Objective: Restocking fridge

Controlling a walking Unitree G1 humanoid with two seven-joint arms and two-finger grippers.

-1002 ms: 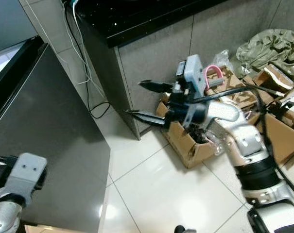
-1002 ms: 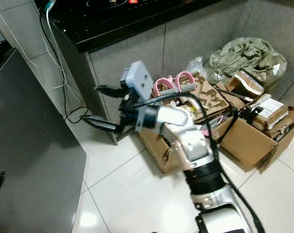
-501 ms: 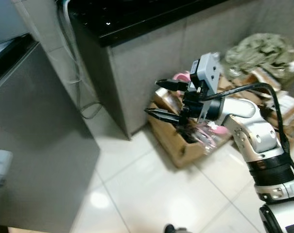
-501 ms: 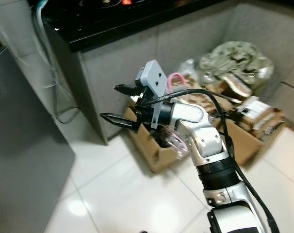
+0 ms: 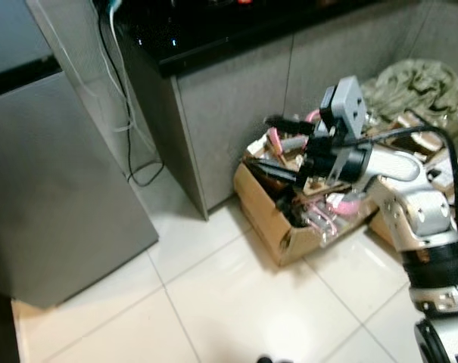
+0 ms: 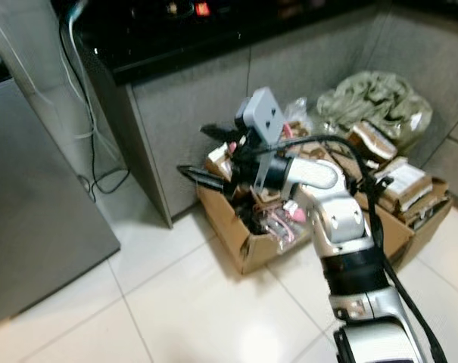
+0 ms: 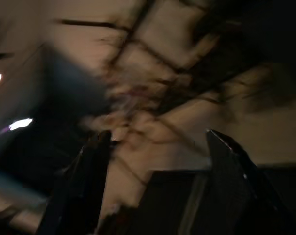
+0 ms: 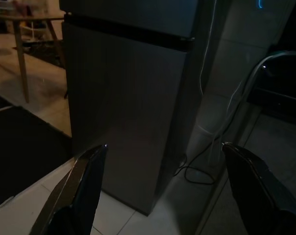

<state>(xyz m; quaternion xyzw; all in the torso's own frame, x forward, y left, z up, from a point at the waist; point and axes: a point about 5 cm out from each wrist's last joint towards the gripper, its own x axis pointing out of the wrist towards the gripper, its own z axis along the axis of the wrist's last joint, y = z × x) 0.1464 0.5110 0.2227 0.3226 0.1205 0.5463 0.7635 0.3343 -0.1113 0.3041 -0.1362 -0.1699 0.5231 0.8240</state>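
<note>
Smooth grey metal fridge (image 5: 54,166) at left with door shut, black cables (image 5: 126,113) down tiled wall, glossy pale floor tiles (image 5: 213,302), right gripper (image 5: 278,147) fingers spread wide over open cardboard box (image 5: 270,219) of pink-topped packets (image 5: 334,204), crumpled olive bag (image 5: 418,83), left gripper (image 7: 155,142) also spread, view dark and blurred.

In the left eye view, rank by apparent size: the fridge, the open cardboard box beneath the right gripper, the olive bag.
1. fridge
2. cardboard box, partly hidden by the right gripper
3. olive bag, farther away, so unsure

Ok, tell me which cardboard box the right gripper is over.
The open brown cardboard box nearest the grey counter, under the right gripper; the other boxes sit further right.
</note>
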